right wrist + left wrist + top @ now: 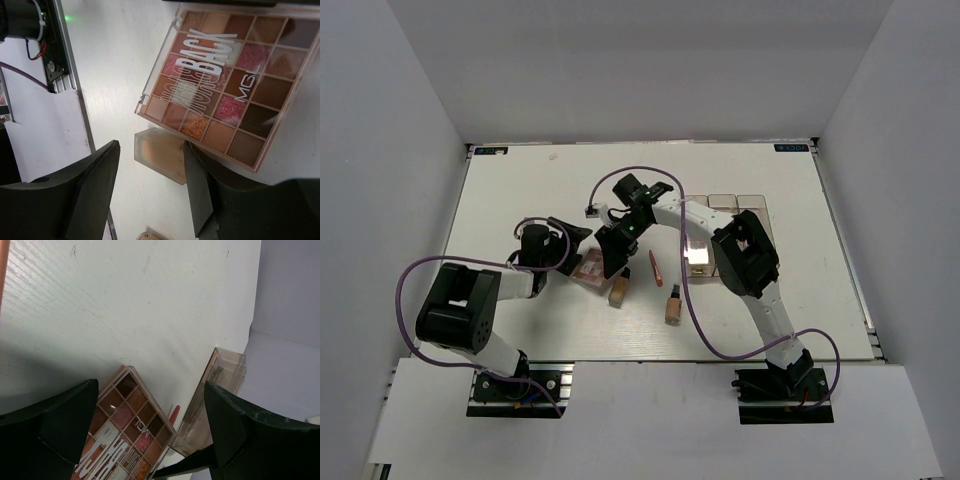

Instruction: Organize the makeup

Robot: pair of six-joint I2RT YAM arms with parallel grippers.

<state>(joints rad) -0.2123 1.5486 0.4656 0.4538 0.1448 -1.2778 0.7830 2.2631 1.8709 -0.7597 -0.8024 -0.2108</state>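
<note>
An eyeshadow palette [590,268] with pink and brown pans lies flat mid-table. It also shows in the left wrist view [125,427] and the right wrist view [225,85]. A beige bottle [618,291] lies just in front of it. My left gripper [575,238] is open and empty at the palette's left end [150,405]. My right gripper [614,255] is open and hovers over the bottle [162,155], which lies partly between the fingers [152,195]. A thin red-orange stick [656,268] and a second beige bottle [673,305] lie to the right.
The clear three-compartment box [735,206] stands at the right, partly hidden by the right arm; it also shows in the left wrist view [217,390]. White walls enclose the table on three sides. Purple cables loop from both arms.
</note>
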